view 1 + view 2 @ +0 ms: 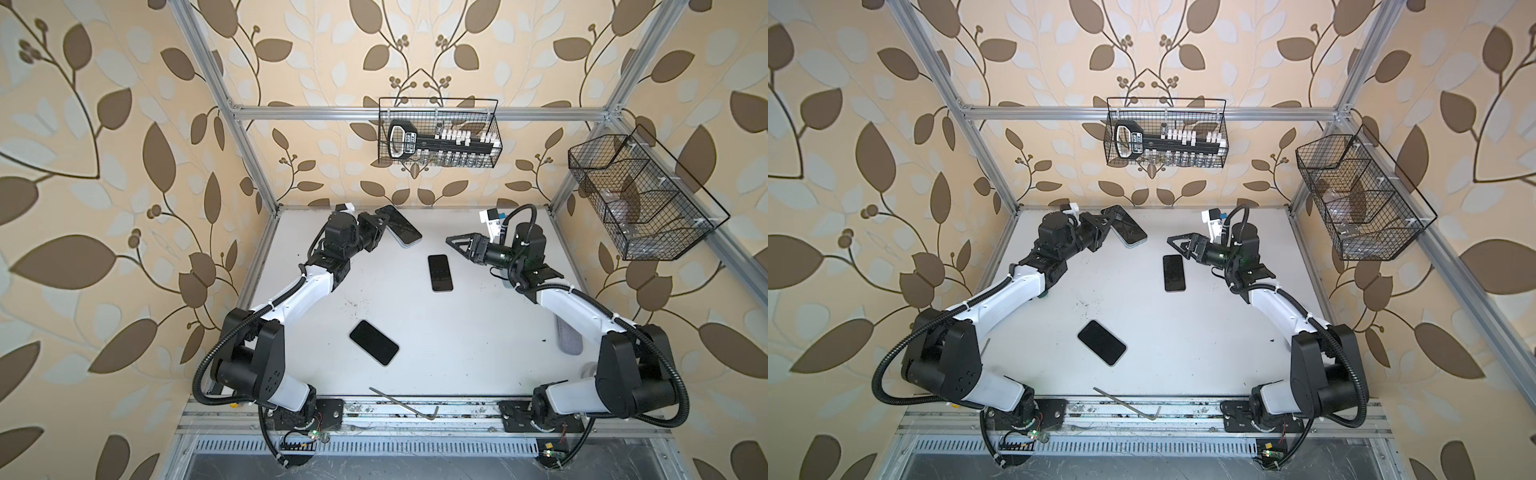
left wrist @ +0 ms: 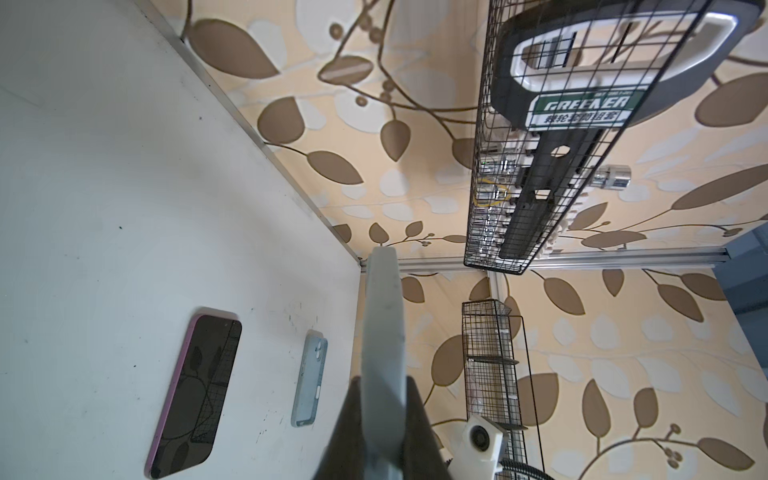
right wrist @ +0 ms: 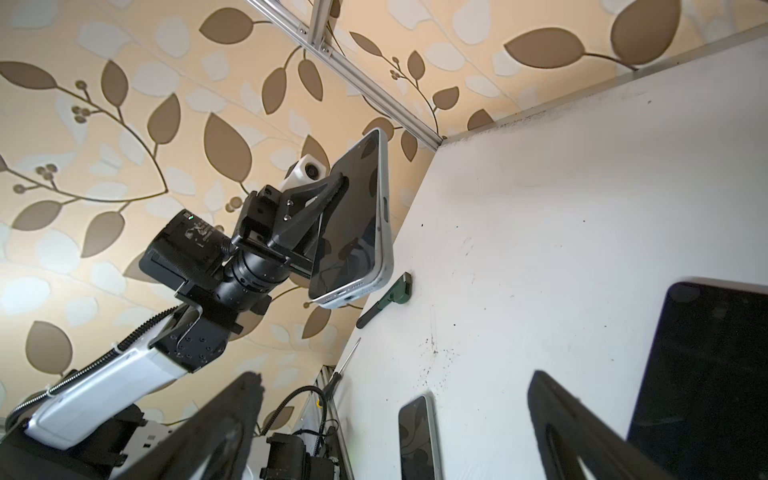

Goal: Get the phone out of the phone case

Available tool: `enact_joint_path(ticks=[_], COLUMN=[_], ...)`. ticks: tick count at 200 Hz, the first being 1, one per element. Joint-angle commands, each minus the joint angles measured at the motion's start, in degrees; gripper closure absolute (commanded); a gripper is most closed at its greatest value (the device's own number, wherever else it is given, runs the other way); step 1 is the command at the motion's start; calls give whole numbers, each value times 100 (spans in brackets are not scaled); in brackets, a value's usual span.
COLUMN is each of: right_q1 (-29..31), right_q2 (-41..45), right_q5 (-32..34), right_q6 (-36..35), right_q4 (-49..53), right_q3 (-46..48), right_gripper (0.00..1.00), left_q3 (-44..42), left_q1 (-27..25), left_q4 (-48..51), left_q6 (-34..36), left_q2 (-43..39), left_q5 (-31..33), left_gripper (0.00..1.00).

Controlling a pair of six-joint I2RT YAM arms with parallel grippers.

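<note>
My left gripper [image 1: 385, 220] is shut on the long edge of a phone in a pale blue phone case [image 1: 405, 232], held above the table's back middle with its dark screen showing. In the left wrist view the case's pale edge [image 2: 382, 324] runs out from between the closed fingers [image 2: 415, 419]. The right wrist view shows the same held phone [image 3: 361, 224] with its screen in view. My right gripper [image 1: 455, 245] hovers wide open and empty to its right, above a dark phone [image 1: 439, 273] lying flat; its fingers [image 3: 232, 415] stand far apart.
A second dark phone [image 1: 374, 343] lies on the white table [image 1: 457, 332] near the front left. An empty blue-grey case [image 1: 568, 338] lies under the right arm. A hex key [image 1: 399, 401] rests at the front edge. Wire baskets [image 1: 438, 133] hang on the back and right walls.
</note>
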State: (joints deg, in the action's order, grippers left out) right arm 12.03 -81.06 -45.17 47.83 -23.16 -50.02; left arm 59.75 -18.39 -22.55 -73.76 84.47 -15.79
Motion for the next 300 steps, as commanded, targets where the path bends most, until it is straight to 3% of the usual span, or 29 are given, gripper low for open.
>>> enact_joint_path(ticks=[1, 54, 97, 209, 300], right_q1=[224, 869, 1107, 1091, 912], right_q2=[68, -150, -340, -650, -880], right_q5=[514, 1015, 1026, 989, 834], right_q6=[832, 1762, 1835, 1953, 2384], right_q4=[-768, -1764, -1957, -2202, -2927], right_q3=[261, 531, 425, 335, 379], right_gripper=[0, 1, 2, 6, 14], left_q3=[-1, -260, -306, -358, -306], left_q1=[-124, -318, -366, -534, -665], left_q4=[-1075, -1438, -1455, -1538, -1698], left_q6=[-189, -379, -437, -512, -630], left_q2=[-547, -567, -643, -705, -630], left_q5=[313, 397, 349, 314, 219], left_gripper=[100, 100, 100, 100, 100])
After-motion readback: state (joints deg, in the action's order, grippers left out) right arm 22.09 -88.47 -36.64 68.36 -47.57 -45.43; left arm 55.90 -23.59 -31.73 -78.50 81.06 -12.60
